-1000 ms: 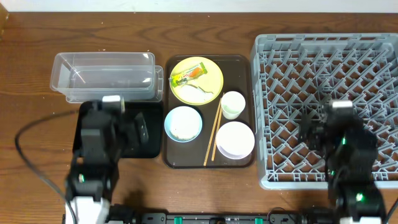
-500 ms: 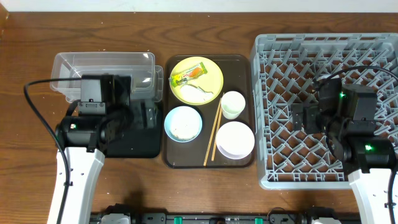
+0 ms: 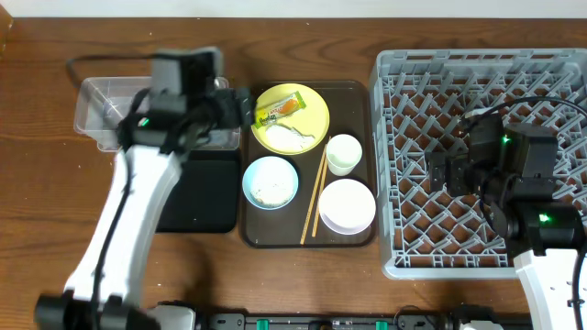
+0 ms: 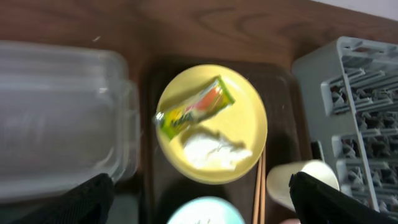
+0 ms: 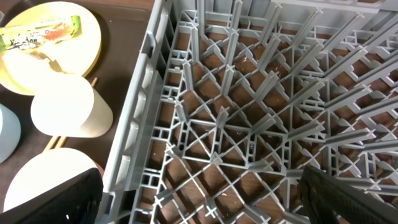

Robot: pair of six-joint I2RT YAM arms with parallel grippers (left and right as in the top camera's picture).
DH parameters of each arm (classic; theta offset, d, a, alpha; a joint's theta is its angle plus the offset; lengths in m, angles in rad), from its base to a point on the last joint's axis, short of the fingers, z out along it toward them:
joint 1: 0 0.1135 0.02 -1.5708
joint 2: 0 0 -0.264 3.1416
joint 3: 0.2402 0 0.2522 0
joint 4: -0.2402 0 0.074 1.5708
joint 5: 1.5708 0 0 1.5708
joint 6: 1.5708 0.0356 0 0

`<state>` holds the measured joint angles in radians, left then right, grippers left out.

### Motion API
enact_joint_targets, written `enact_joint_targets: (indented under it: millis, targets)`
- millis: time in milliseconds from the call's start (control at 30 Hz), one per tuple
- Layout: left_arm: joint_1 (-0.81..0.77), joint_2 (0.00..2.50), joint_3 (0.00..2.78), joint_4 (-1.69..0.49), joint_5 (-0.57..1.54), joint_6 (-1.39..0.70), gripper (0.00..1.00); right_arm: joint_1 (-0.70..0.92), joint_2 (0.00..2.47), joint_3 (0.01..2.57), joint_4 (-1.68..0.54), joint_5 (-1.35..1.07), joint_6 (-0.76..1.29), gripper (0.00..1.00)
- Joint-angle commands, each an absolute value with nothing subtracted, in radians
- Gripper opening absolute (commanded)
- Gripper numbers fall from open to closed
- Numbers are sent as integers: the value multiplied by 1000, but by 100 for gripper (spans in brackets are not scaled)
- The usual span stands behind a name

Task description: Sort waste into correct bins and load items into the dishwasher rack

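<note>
The yellow plate (image 3: 290,117) (image 4: 211,124) holds the yellow-green wrapper (image 3: 278,109) (image 4: 194,109) and the crumpled tissue (image 3: 295,139) (image 4: 214,149). My left gripper (image 3: 240,107) (image 4: 200,198) hangs open at the plate's left edge, holding nothing. Below the plate sit the blue bowl (image 3: 270,181) with pale specks, the chopsticks (image 3: 314,197), the cup (image 3: 343,153) (image 5: 68,106) and the white bowl (image 3: 347,205). Over the left part of the grey rack (image 3: 477,82) (image 5: 249,112), my right gripper (image 3: 438,172) (image 5: 202,199) is open and empty.
The dishes rest on a brown serving tray (image 3: 353,101). The clear tub (image 3: 105,110) (image 4: 56,118) lies left of it, partly under my left arm. The black tray (image 3: 197,197) sits in front of the tub. Bare wood runs along the table's far edge.
My left arm has swung from above the black tray up and right, across the clear tub to the plate's edge. The right arm shifted slightly at first, then held still.
</note>
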<state>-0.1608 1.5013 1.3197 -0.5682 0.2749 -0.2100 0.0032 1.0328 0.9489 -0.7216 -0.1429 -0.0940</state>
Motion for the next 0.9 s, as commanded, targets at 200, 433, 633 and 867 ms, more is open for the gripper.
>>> enact_joint_targets:
  millis: [200,433,633,867]
  targets:
    - [-294,1736,1358,-506,216,-223,93,-3,1026,974,-722,-155,-83,99]
    - [-340,1860,1358,-477,194,-223,91,-4,1026,974,-722,-155,-83,99]
    - [-348,1930,1358,-464,158,-223,91,-3,1026,974,-722,-155,-83,99]
    - [-348,1996,1358,-403,133,-223,85,-3,1026,974,-722,-156,-82,99]
